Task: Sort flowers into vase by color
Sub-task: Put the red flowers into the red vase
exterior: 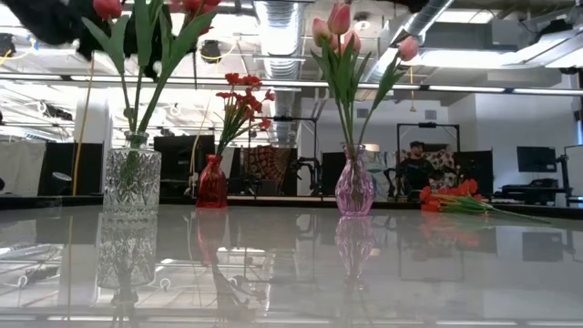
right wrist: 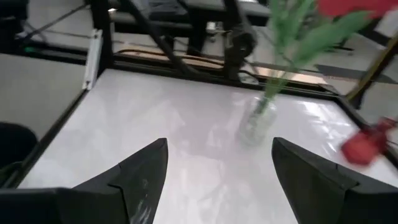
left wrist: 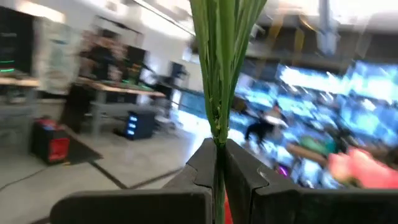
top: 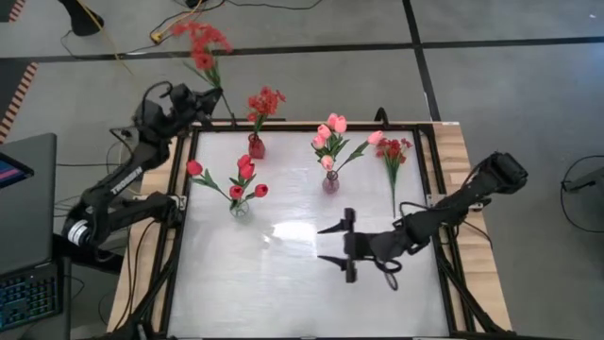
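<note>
1. High view: my left pincer [top: 215, 97] is clenched on the stem of a bushy red spray [top: 201, 42], held off the far-left corner of the counter [top: 283, 283], blossoms out over the floor. My right pincer [top: 342, 247] hangs released over the middle of the counter, holding nothing. Standing: a red vase [top: 256, 146] with a red spray, a clear vase [top: 240, 208] with red tulips, a purple vase [top: 330, 182] with pink tulips. One loose red spray [top: 393, 156] lies flat near the right edge.

2. Low view: the loose spray [exterior: 453, 198] lies on the counter, well right of the purple vase [exterior: 354, 187]. The stem looks thin and the blossoms bushy. I judge it light and top-heavy, likely to swing if gripped low.

3. Left wrist view: the fingers [left wrist: 249, 180] pinch the green stem [left wrist: 219, 93] tight. It looks springy and a little slick, so I judge a firm pinch well below the leaves suits it.

4. Right wrist view: the fingers [right wrist: 146, 171] stand wide apart and empty, with the clear vase [right wrist: 256, 121] ahead. For the loose spray I would grip mid-stem, not the blossoms, which look soft.
</note>
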